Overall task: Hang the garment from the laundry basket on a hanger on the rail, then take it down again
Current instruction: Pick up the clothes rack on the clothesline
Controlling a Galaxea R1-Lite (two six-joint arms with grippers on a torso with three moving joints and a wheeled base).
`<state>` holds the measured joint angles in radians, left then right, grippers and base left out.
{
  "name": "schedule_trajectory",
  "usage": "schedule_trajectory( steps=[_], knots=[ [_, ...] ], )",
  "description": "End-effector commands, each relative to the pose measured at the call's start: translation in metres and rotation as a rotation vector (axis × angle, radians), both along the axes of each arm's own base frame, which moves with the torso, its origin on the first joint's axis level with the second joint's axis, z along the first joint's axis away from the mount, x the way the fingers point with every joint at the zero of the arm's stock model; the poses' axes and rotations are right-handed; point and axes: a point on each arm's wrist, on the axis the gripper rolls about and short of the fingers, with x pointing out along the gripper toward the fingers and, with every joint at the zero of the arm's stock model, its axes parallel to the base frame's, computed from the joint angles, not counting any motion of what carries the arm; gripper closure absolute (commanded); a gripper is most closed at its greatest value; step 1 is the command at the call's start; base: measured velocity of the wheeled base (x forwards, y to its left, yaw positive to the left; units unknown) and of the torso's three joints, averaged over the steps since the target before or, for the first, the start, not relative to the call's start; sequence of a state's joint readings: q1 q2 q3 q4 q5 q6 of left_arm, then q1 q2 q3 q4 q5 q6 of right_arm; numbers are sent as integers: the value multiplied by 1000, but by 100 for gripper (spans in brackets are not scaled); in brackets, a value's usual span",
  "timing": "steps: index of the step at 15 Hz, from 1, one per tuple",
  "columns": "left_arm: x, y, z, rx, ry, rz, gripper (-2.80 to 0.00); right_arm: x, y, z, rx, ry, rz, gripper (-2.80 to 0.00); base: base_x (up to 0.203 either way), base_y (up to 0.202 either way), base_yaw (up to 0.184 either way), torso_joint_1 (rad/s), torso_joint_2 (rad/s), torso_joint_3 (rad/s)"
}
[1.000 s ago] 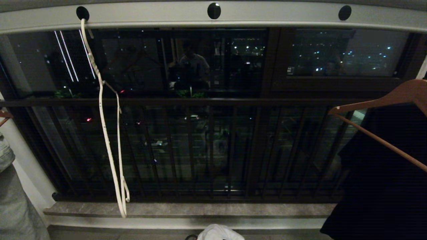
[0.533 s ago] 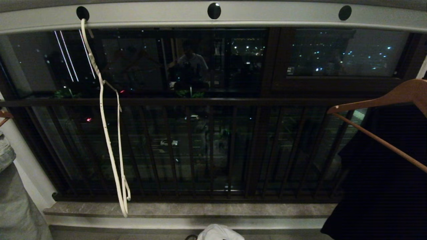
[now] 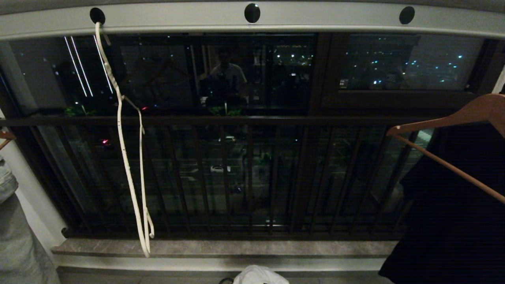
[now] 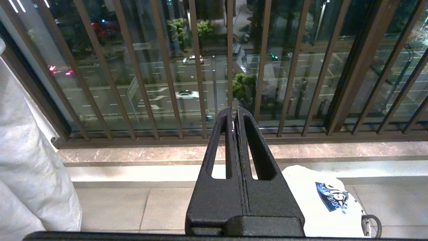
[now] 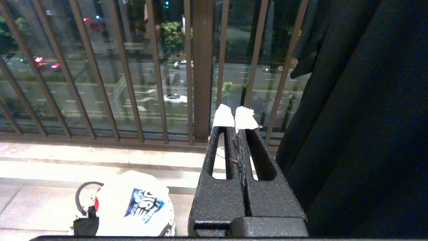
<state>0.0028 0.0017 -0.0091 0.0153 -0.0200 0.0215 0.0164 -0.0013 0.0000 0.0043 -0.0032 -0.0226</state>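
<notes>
**Start of task: both grippers clenched and empty, T-shirt in basket**

Left gripper (image 4: 234, 115) pinched together, holds nothing, aimed at the dark railing (image 4: 197, 67). Right gripper (image 5: 234, 117) same: tips pressed tight, white tape on them, nothing held. Neither arm shows in the head view.

The garment (image 4: 311, 201), white tee with blue print, is bunched in the laundry basket (image 5: 82, 219) on the floor. From the left gripper it lies below and to its right; from the right gripper (image 5: 133, 201), below and to its left. So it sits roughly between the two, low down. The hanger (image 3: 126, 165), thin white wire, hangs from the leftmost hole of the rail (image 3: 315, 17), well above the basket and apart from both grippers.

Step in hand, as I judge it: go get the shirt. Do it well: part the fingers before descending, come straight down on the high fold, pinch near the collar or a shoulder rather than mid-body so it opens out for the hanger. Avoid snagging the black basket handle (image 5: 80, 197).

Counts: 2 grippers, 1 white tee, 1 basket, 1 wire hanger, 3 rail holes in the head view, 1 wooden hanger (image 3: 453, 118) partly seen with a black garment (image 3: 453, 221), a scrap of another at the left edge, 1 pale cloth (image 4: 30, 167) on the left.
</notes>
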Motion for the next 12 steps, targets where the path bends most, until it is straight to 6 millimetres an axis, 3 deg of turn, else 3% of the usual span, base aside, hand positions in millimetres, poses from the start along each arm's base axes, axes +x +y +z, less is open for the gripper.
schedule_trajectory(
  steps=[1,9,12],
  knots=[
    [0,0,0,0,0,0,0,0,0,0,0,2,1,0,0,0,0,0,0,0],
    [-1,0,2,10,-7,0,0,0,0,0,0,2,1,0,0,0,0,0,0,0],
    [-4,0,20,21,-38,-15,0,0,0,0,0,2,1,0,0,0,0,0,0,0]
  ],
)
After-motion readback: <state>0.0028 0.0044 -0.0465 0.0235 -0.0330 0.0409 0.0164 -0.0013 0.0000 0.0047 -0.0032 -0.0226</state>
